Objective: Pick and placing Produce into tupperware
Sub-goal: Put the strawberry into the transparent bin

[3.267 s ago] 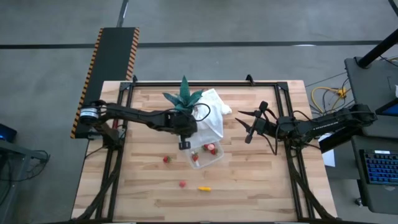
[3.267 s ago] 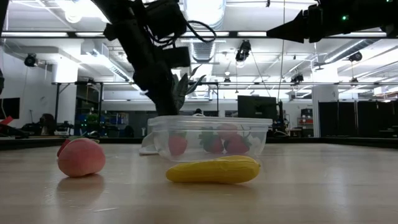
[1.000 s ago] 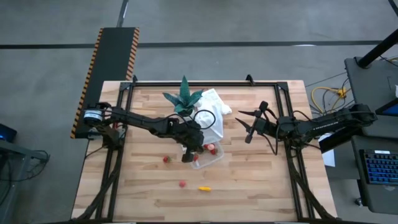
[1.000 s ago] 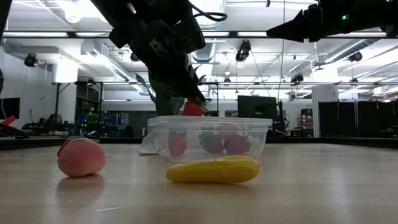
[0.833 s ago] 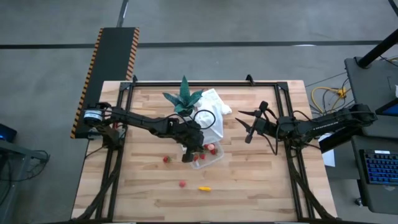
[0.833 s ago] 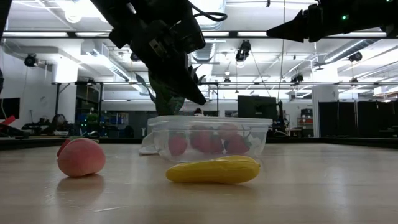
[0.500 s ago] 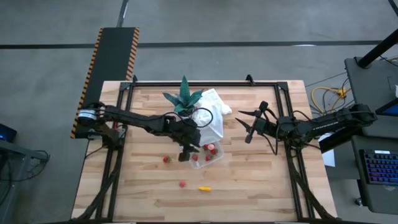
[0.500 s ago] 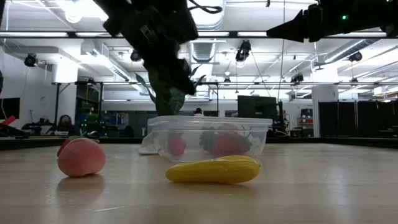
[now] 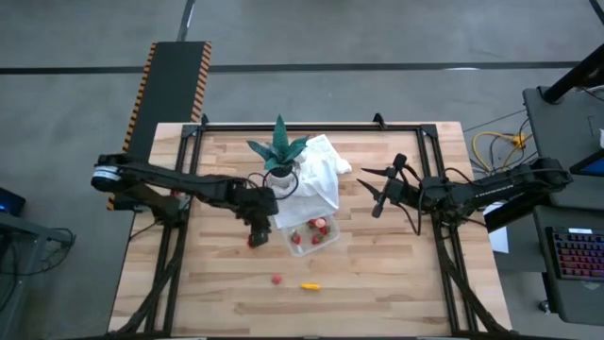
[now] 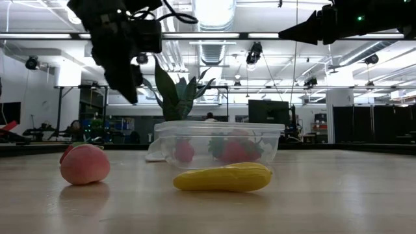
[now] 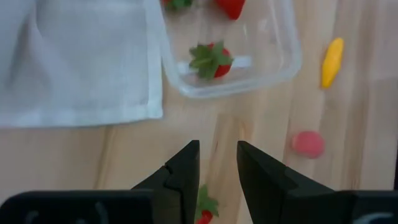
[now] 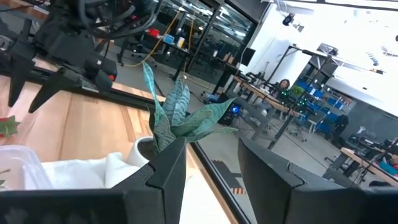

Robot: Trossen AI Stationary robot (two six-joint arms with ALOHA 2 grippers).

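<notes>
Tupperware (image 9: 312, 235): clear, rounded corners, mid-table by the white cloth (image 9: 317, 179), long axis slightly diagonal, about four red strawberries (image 9: 295, 239) and a pink piece inside. Loose: red strawberry (image 9: 252, 241), pink piece (image 9: 276, 279), yellow piece (image 9: 310, 284). Left gripper (image 9: 259, 229) hangs over the loose strawberry, fingers parted, empty. Right gripper (image 9: 366, 189) parked high at right, fingers apart.

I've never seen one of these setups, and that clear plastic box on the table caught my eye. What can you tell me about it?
The tupperware is a small, see-through plastic container, rectangular with rounded corners and a thicker rim, with no lid on it. It sits flat on the wooden table, turned at a slant, one end beside the white cloth. Inside lie a few red strawberries with green leafy tops. Nothing grips it; a yellow piece lies just in front of it.
</notes>
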